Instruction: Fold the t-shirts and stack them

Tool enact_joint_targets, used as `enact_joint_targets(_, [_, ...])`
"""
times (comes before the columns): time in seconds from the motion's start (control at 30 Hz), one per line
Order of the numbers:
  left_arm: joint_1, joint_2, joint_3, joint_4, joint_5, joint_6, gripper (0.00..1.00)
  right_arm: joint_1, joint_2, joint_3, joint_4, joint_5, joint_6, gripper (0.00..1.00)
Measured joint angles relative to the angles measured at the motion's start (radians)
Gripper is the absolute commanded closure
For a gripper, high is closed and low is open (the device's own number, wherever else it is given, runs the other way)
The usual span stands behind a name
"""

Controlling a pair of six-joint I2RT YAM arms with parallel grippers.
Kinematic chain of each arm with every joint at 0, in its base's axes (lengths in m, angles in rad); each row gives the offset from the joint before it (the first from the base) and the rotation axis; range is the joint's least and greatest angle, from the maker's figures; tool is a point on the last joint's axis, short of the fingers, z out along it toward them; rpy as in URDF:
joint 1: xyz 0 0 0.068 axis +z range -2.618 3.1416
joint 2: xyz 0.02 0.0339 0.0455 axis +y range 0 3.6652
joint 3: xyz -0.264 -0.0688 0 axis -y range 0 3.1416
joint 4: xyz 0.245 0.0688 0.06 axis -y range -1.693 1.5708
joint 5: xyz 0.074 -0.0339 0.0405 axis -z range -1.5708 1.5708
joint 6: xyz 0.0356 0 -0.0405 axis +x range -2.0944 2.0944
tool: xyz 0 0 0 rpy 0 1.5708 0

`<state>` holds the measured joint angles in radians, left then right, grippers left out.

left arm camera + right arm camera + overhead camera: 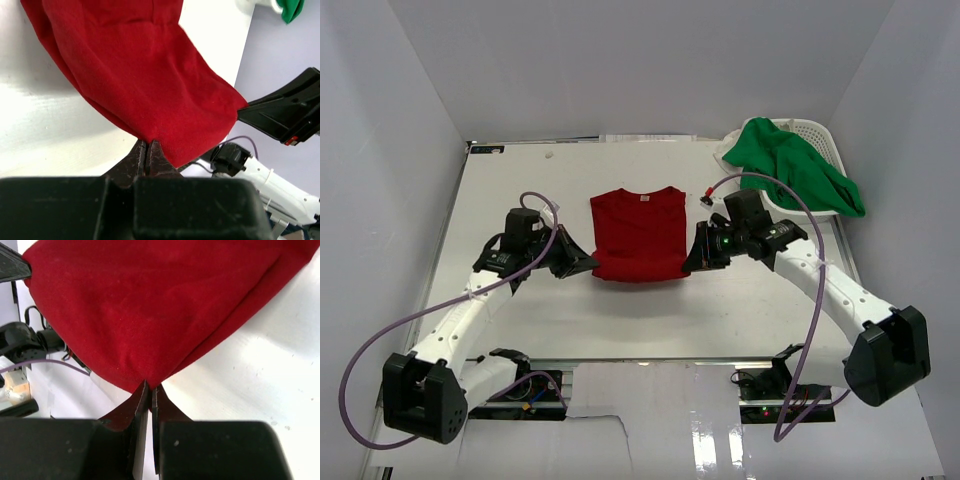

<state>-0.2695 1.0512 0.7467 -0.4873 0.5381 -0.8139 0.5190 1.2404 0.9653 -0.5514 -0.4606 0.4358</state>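
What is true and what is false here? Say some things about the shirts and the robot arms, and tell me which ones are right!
1. The left tool and the right tool both pinch the red t-shirt. True.
2. The green t-shirt lies folded flat on the table. False: it hangs crumpled over the white basket.
3. The white basket stands at the far right corner of the table. True.
4. The red t-shirt is stacked on the green t-shirt. False: they are apart, and the red one is between the two arms.
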Motion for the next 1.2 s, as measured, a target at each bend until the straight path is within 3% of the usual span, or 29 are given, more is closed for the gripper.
enact_joint_targets(0.57, [0.061, 0.359, 0.280, 0.064, 0.032, 0.067, 1.00, -0.067, 0.287, 0.300, -0.048, -0.019, -0.085, 0.92])
enact_joint_targets(1.2, [0.119, 0.586, 0.373, 0.171, 0.053, 0.074, 1.00, -0.142, 0.563, 0.509, -0.045, -0.047, -0.149, 0.92])
